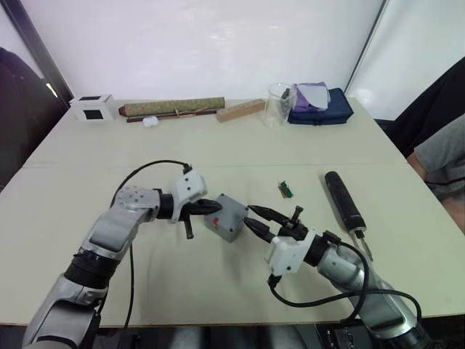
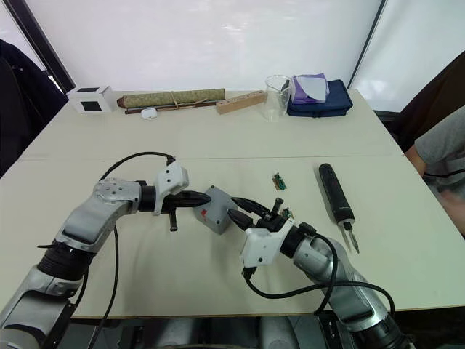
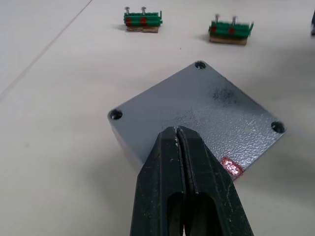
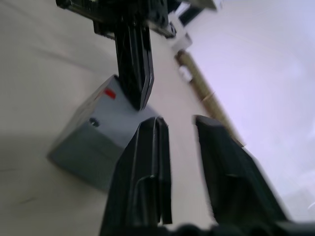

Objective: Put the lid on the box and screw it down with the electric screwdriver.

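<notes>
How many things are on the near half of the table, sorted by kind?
Grey box, lid on: 1
Black electric screwdriver: 1
Small green blocks with screws: 2
Total: 4

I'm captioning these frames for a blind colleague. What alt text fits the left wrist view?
The left gripper, its two black fingers pressed shut, rests its tips on the grey lid that sits on the box, with screw holes at the corners. Two small green screw holders stand beyond it on the pale table.
</notes>
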`<state>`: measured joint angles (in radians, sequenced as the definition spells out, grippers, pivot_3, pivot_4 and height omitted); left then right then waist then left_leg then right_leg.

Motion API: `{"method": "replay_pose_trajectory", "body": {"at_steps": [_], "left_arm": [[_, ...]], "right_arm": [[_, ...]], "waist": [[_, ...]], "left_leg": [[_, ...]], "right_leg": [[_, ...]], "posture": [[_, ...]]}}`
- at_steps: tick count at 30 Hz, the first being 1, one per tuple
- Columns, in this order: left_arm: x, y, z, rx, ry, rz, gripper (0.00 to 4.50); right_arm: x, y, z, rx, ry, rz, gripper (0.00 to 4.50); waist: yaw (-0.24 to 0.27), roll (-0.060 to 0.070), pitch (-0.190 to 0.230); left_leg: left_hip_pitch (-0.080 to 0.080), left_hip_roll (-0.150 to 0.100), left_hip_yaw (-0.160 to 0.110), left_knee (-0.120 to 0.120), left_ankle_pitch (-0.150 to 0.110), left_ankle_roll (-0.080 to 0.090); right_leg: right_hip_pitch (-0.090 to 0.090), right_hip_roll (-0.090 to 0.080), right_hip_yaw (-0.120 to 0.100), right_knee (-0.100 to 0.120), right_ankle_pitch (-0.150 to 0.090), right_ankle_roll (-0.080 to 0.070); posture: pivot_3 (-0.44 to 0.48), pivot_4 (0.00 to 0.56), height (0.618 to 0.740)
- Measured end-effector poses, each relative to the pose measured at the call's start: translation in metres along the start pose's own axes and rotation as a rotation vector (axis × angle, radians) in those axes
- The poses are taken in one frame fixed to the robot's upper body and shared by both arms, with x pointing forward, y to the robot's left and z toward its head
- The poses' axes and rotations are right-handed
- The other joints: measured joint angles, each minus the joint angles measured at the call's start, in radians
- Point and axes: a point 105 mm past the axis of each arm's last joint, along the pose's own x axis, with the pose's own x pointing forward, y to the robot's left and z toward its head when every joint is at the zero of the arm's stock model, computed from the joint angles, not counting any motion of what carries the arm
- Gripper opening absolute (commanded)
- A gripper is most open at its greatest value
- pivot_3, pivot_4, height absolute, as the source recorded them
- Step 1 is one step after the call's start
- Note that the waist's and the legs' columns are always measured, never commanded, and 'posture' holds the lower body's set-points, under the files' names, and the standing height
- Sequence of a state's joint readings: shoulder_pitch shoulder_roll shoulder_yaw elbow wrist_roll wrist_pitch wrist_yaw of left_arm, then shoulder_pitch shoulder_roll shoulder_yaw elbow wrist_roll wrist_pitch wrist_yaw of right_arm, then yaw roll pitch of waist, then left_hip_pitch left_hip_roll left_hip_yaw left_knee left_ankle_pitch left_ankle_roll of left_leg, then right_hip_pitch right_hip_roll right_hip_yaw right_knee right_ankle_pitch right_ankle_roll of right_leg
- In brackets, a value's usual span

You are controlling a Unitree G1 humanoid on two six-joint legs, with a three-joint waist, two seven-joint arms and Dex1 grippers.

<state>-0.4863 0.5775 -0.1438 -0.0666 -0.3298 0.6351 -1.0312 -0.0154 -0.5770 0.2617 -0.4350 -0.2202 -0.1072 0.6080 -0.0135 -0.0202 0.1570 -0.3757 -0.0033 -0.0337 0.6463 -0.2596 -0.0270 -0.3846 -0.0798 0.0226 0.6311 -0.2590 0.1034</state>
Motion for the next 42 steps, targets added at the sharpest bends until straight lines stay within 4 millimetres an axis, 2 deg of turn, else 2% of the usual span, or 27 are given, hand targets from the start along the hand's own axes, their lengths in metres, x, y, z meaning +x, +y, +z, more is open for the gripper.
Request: {"method": "replay_pose_trajectory", "body": {"at_steps": [3,6,10,14,17,20,23,29,35,42], "left_arm": [[-0.015,0.005,0.015,-0.096,-0.075,0.036,0.0],[-0.028,0.014,0.024,-0.087,-0.088,0.091,0.0],[-0.034,0.028,0.012,-0.077,-0.033,0.168,0.0],[-0.025,0.033,-0.008,-0.072,0.039,0.194,0.0],[-0.018,0.033,-0.019,-0.076,0.065,0.206,0.0],[-0.002,0.021,-0.034,-0.103,0.076,0.16,0.0],[0.009,0.006,-0.046,-0.135,0.091,0.109,0.0],[0.004,-0.006,-0.046,-0.141,0.112,0.094,0.0],[-0.005,-0.017,-0.046,-0.165,0.118,0.102,0.0],[-0.011,-0.01,-0.042,-0.159,0.108,0.159,0.0]], "right_arm": [[-0.003,-0.002,-0.01,0.143,0.045,0.018,0.06],[-0.002,0.003,-0.005,0.286,0.042,0.068,0.06],[0.0,0.022,-0.005,0.388,0.072,0.207,0.06],[0.011,0.011,-0.008,0.388,0.088,0.207,0.06],[0.016,0.011,-0.011,0.381,0.099,0.217,0.06],[0.023,0.01,-0.018,0.371,0.127,0.22,0.06],[0.026,0.009,-0.025,0.266,0.161,0.254,0.06],[0.029,0.001,-0.044,0.226,0.206,0.238,0.06],[0.035,-0.001,-0.045,0.224,0.188,0.231,0.06],[0.039,0.003,-0.04,0.228,0.162,0.253,0.06]], "waist": [[0.0,-0.001,0.004],[0.0,0.0,0.005],[0.001,0.0,0.006],[0.002,0.0,0.007],[0.003,0.0,0.007],[0.002,0.0,0.007],[0.001,-0.001,0.007],[-0.001,0.0,0.008],[-0.001,0.0,0.009],[-0.001,0.0,0.009]], "left_leg": [[-0.008,0.0,-0.001,0.0,0.0,0.0],[-0.012,0.0,-0.001,0.0,0.0,0.0],[-0.012,-0.001,0.0,0.001,0.0,0.0],[-0.013,-0.001,0.0,0.001,0.0,0.0],[-0.015,-0.001,0.0,0.001,0.0,0.0],[-0.016,-0.001,0.0,0.001,0.0,0.0],[-0.016,-0.001,0.0,0.001,0.0,0.0],[-0.016,-0.001,0.0,0.001,0.0,0.0],[-0.016,-0.001,0.0,0.0,0.0,0.0],[-0.016,-0.001,0.0,0.0,0.0,0.0]], "right_leg": [[-0.008,0.001,-0.001,0.001,0.001,0.001],[-0.013,0.001,-0.001,0.002,0.002,0.004],[-0.012,0.001,-0.001,0.002,0.001,0.001],[-0.013,0.001,-0.001,0.001,0.001,0.0],[-0.015,0.001,-0.002,0.001,0.002,0.002],[-0.015,0.0,-0.002,0.001,0.003,0.003],[-0.015,0.001,-0.002,0.001,0.003,0.003],[-0.015,0.0,-0.001,0.001,0.003,0.003],[-0.016,0.001,-0.002,0.001,0.003,0.003],[-0.016,0.001,-0.002,0.001,0.003,0.003]], "posture": [[0.0,0.15,0.74],[0.0,0.15,0.74],[0.0,0.15,0.74],[0.0,0.15,0.74],[0.0,0.15,0.74],[0.0,0.15,0.74],[0.0,0.15,0.74],[0.0,0.15,0.74],[0.0,0.15,0.74],[0.0,0.15,0.74]]}}
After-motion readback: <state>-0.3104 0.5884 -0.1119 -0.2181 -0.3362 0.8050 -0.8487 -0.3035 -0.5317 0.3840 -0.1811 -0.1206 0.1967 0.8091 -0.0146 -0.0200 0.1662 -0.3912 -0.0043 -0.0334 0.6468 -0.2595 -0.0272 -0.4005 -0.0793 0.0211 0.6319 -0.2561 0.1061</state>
